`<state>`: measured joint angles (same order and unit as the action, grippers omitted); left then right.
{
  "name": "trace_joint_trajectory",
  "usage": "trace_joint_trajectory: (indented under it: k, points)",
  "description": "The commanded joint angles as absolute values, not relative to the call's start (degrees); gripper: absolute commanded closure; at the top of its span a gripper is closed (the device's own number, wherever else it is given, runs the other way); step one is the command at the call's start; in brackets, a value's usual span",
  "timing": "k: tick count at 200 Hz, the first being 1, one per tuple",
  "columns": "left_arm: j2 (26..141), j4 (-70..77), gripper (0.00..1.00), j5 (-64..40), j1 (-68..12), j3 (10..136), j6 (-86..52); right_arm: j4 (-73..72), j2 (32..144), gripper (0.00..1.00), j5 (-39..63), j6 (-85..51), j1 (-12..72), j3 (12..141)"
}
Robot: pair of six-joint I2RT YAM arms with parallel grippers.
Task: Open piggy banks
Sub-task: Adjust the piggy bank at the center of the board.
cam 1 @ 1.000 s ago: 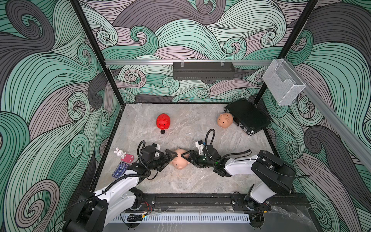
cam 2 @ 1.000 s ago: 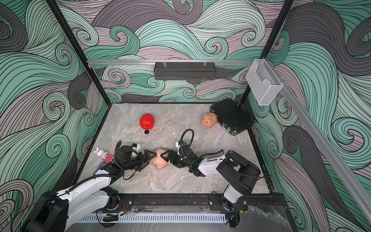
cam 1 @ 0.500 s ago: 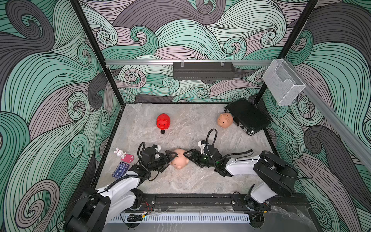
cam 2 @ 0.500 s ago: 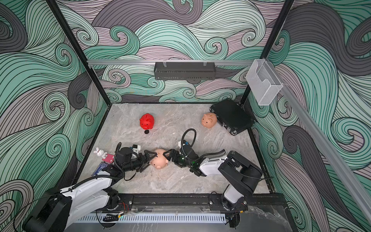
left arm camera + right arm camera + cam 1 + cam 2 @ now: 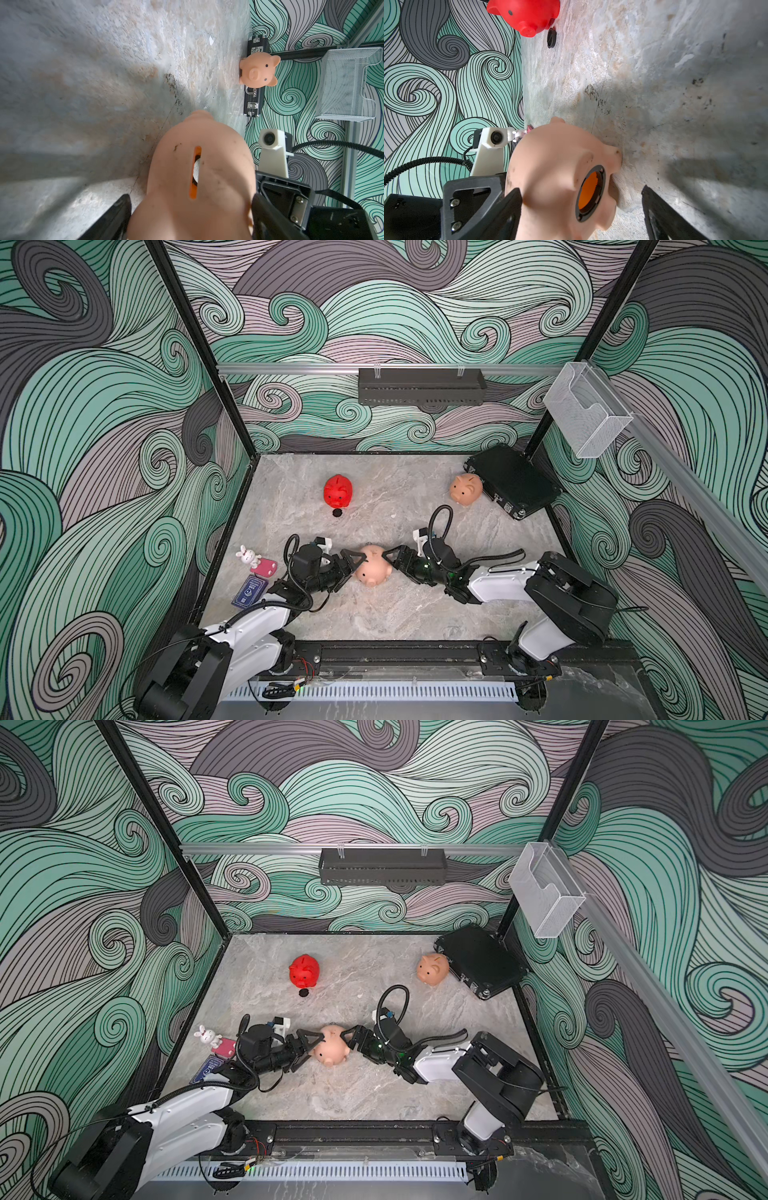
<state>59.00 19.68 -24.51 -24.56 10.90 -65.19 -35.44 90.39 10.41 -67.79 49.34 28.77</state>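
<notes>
A peach piggy bank (image 5: 372, 569) (image 5: 331, 1048) lies on its side near the table's front, between my two grippers. My left gripper (image 5: 357, 568) (image 5: 190, 207) is shut on its back end, with the coin slot (image 5: 195, 172) facing that wrist camera. My right gripper (image 5: 390, 563) (image 5: 581, 193) stands open round its underside. One finger touches the pig and the other stands off it. A black ring (image 5: 590, 193) round an orange opening shows there. A red piggy bank (image 5: 338, 491) (image 5: 527, 14) and a second peach one (image 5: 466, 488) (image 5: 257, 70) stand farther back.
A small black plug (image 5: 337, 513) (image 5: 551, 38) lies just in front of the red pig. A flat black case (image 5: 513, 485) sits at the back right, behind the far peach pig. A rabbit toy (image 5: 247, 556), a pink block (image 5: 266, 567) and a blue card (image 5: 248, 591) lie at the left edge.
My left gripper's jaws have closed in from wide open onto the near peach pig. The right gripper has drawn back a little to the right, and the pig has turned slightly.
</notes>
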Motion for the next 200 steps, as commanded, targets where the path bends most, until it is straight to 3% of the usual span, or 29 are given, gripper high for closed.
trace_joint_trajectory:
  k: [1, 60, 111, 157, 200]
  points:
    - [59.4, 17.2, 0.16, -25.0, -25.4, 10.8, -64.2, -20.5, 88.9, 0.12, 9.8, -63.6, 50.4, 27.8]
    - [58.9, 16.5, 0.17, -24.9, -25.6, 11.2, -64.1, -17.0, 79.0, 0.10, 11.0, -57.9, 50.4, 31.0]
    - [57.9, 14.4, 0.17, -24.7, -25.8, 11.9, -63.0, -19.0, 82.0, 0.09, 14.1, -57.7, 51.0, 32.6]
    - [58.5, 14.5, 0.17, -24.6, -26.3, 12.1, -62.8, -20.4, 85.4, 0.01, 17.1, -57.3, 51.0, 35.2]
    - [59.3, 14.4, 0.17, -24.5, -26.6, 13.0, -62.5, -22.1, 89.9, 0.02, 18.4, -59.2, 50.2, 35.6]
